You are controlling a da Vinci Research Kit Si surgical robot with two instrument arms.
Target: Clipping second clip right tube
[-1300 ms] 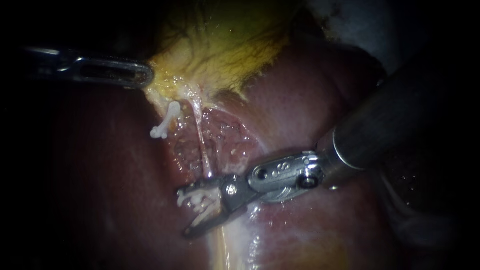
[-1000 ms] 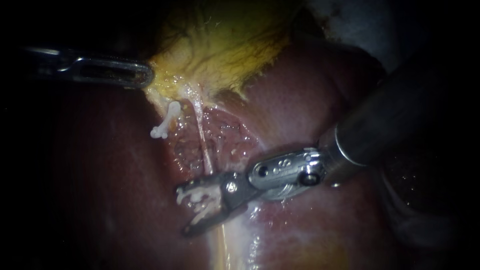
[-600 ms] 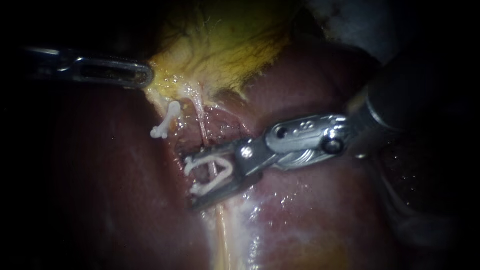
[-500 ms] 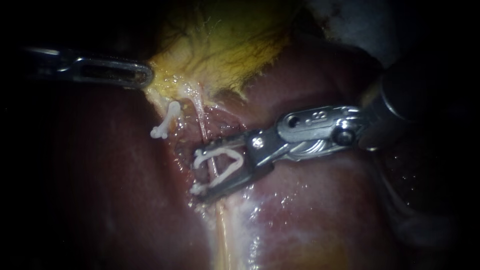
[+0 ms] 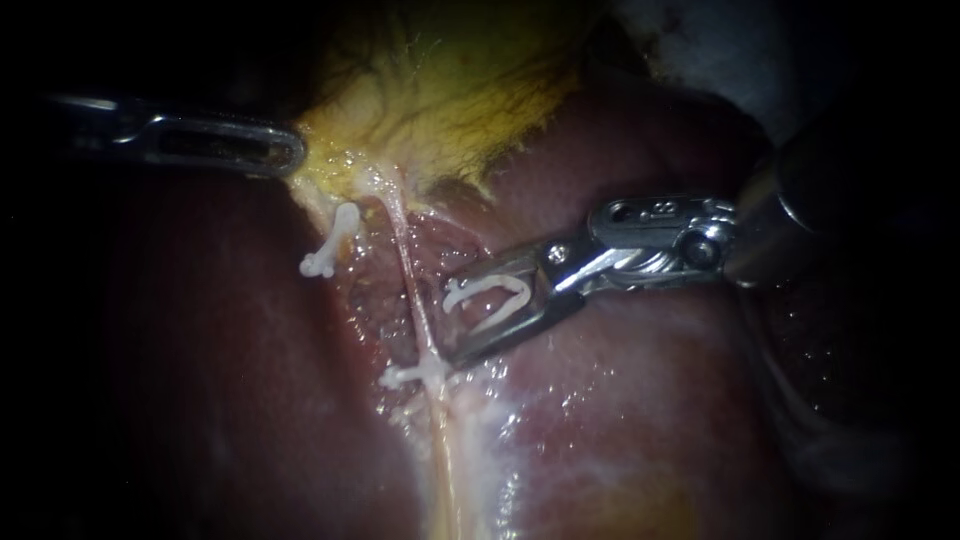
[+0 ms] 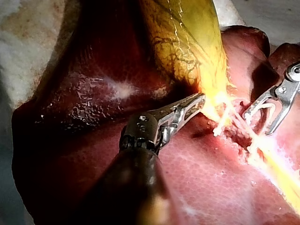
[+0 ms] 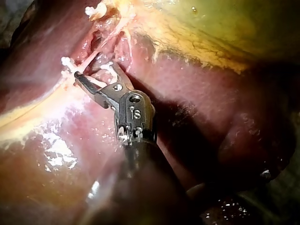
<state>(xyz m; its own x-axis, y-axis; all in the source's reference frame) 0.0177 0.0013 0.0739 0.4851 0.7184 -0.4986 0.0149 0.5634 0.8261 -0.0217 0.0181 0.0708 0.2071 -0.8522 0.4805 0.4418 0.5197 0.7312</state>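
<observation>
The right tube (image 5: 408,285) is a thin pale strand running down from the yellow gallbladder (image 5: 440,100). One white clip (image 5: 412,376) sits shut across its lower part. My right instrument (image 5: 450,322) lies just right of the tube and clear of it, with its jaws spread and an open white clip (image 5: 490,298) seated between them. In the right wrist view that loaded clip (image 7: 99,82) lies close beside the clipped tube (image 7: 82,64). My left instrument (image 5: 292,152) is shut on the gallbladder's edge (image 6: 206,105) and holds it to the left. Another white clip (image 5: 328,246) sits on the left strand.
Dark red liver (image 5: 620,400) surrounds the dissected bed (image 5: 450,260). A pale glistening band (image 5: 450,470) continues down from the clipped tube. The right instrument's thick shaft (image 5: 840,190) crosses the upper right.
My right instrument has moved up and to the right, off the tube, keeping an open clip in its jaws. The lower clip stays on the tube. My left instrument has not moved.
</observation>
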